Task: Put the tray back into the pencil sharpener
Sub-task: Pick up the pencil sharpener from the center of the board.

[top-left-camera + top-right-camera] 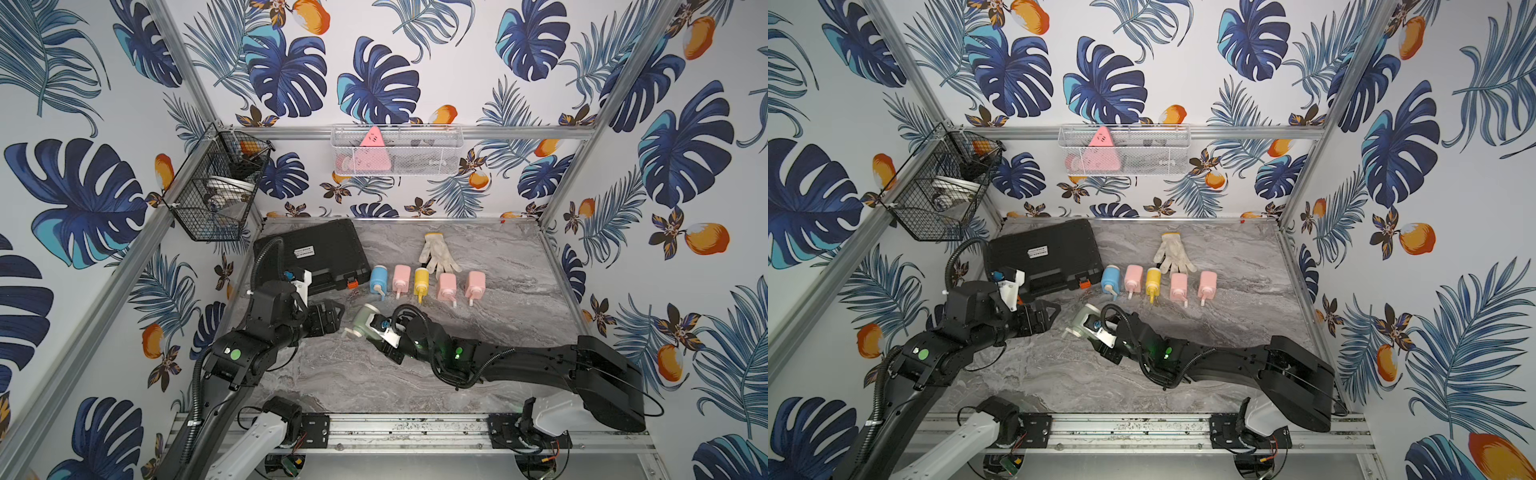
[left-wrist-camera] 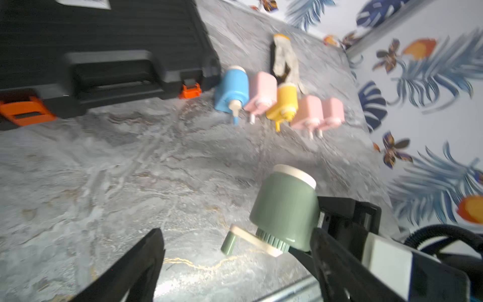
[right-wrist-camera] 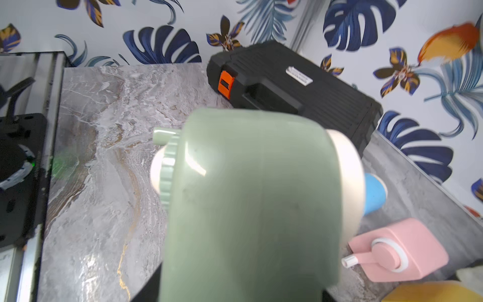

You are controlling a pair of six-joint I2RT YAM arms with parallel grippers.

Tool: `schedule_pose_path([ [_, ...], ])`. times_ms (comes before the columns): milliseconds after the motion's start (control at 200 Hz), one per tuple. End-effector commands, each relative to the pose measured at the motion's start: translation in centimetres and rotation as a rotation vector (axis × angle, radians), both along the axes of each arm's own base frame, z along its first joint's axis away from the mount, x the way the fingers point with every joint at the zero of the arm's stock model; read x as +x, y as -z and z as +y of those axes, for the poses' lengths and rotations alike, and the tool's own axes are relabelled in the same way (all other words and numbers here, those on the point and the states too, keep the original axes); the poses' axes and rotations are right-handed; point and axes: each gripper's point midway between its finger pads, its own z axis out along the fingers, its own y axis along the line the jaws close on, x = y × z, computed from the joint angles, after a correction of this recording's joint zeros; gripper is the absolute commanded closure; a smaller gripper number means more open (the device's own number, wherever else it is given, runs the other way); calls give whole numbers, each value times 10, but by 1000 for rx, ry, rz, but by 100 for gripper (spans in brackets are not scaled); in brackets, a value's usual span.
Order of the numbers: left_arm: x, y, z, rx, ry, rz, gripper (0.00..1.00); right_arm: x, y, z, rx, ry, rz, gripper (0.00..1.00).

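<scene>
I had my left gripper [image 1: 336, 318] wide open and empty, and my right arm [image 1: 540, 365] reached far over, with my right gripper [image 1: 376, 330] squeezing the pencil sharpener [image 1: 362, 322].

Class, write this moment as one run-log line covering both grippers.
right gripper: shut on green plastic hand-crank pencil sharpener | left gripper: open, empty, beside sharpener, apart
</scene>
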Motion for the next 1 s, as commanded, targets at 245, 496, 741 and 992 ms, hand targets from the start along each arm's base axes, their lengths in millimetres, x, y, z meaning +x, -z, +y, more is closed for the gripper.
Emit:
schedule_pose_path([
  [245, -19, -8, -53, -95, 401, 37, 6, -14, -66, 3, 167, -25, -181, 100],
  [496, -24, -8, -56, -95, 440, 44, 15, -17, -84, 14, 184, -38, -202, 100],
  [741, -26, -10, -59, -99, 462, 47, 23, -10, -86, 24, 186, -18, -209, 100],
  [992, -25, -11, -58, -85, 461, 42, 34, -7, -85, 30, 184, -11, -199, 100],
])
